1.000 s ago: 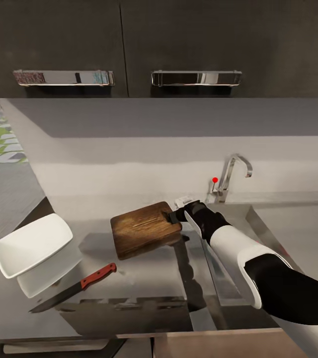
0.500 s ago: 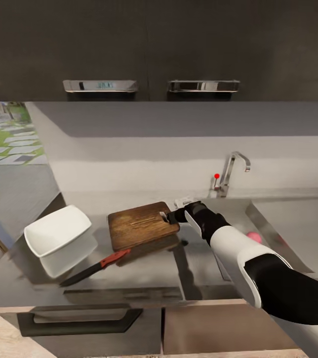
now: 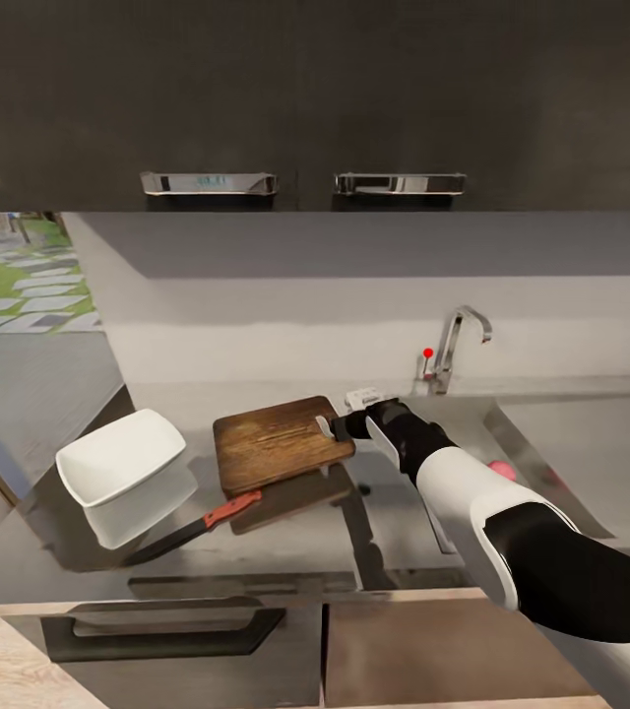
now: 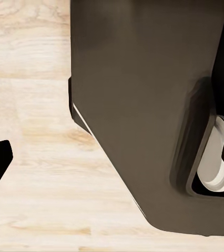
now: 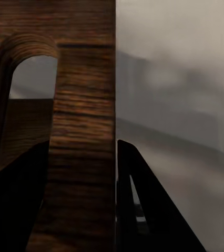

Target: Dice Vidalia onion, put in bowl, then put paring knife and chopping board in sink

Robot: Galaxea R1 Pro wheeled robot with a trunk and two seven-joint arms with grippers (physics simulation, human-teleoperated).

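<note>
The brown wooden chopping board [image 3: 278, 443] hangs tilted just above the glossy countertop [image 3: 394, 512], with its dark reflection below it. My right gripper [image 3: 340, 426] is shut on the board's right edge. In the right wrist view the two fingers [image 5: 143, 210] clamp the board [image 5: 83, 131] beside its handle hole. The paring knife [image 3: 197, 527], red-handled, lies on the countertop in front of the board. At the left stands the white bowl [image 3: 120, 455]. A small pink round thing [image 3: 501, 470], likely the onion, lies in the sink [image 3: 571, 443]. My left gripper [image 4: 114, 163] is open over wooden floor.
A chrome faucet [image 3: 450, 347] with a red knob stands behind the sink. Dark upper cabinets with chrome handles [image 3: 209, 182] hang above the counter. A drawer with a black bar handle [image 3: 157, 630] sits below the countertop edge. The left wrist view shows the robot's dark base [image 4: 143, 105].
The whole picture has shifted as the camera moved. The board stays in my right gripper and now stands a little higher off the countertop, with its reflection more separate.
</note>
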